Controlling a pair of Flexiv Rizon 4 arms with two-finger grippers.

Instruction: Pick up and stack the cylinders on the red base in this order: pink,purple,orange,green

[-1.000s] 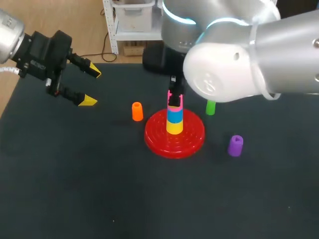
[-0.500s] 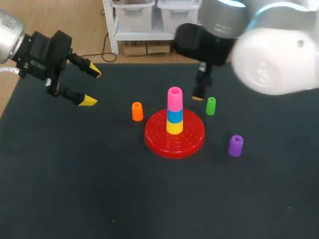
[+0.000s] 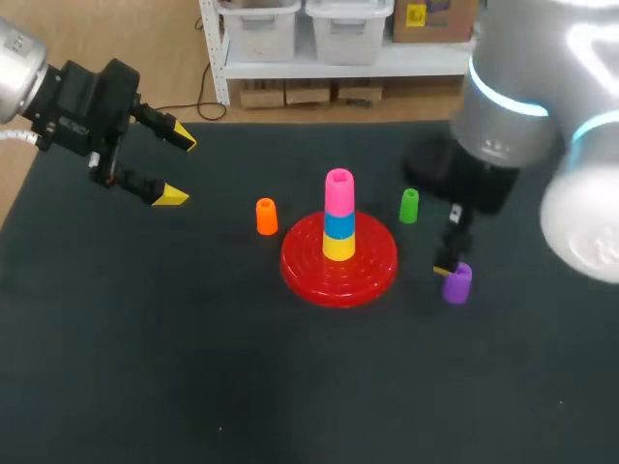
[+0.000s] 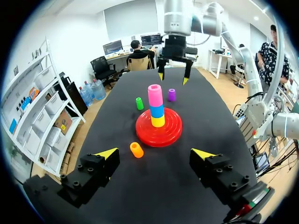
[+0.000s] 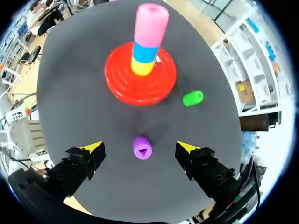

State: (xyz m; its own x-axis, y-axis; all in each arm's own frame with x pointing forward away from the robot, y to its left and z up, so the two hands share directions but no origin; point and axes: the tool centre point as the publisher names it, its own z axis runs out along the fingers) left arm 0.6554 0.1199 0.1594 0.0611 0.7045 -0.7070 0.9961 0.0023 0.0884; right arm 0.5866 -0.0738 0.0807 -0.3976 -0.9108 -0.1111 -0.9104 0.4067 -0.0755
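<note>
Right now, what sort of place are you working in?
Probably a robot manipulation test bench: a dark table, a red base carrying a stack of coloured cylinders, and two arms whose left end effector and right end effector are both open.

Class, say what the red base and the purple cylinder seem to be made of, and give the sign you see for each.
The red base: probably glossy moulded plastic; its raised concentric rings catch highlights. The purple cylinder: likely plastic too, duller finish, even colour, hollow top.
</note>
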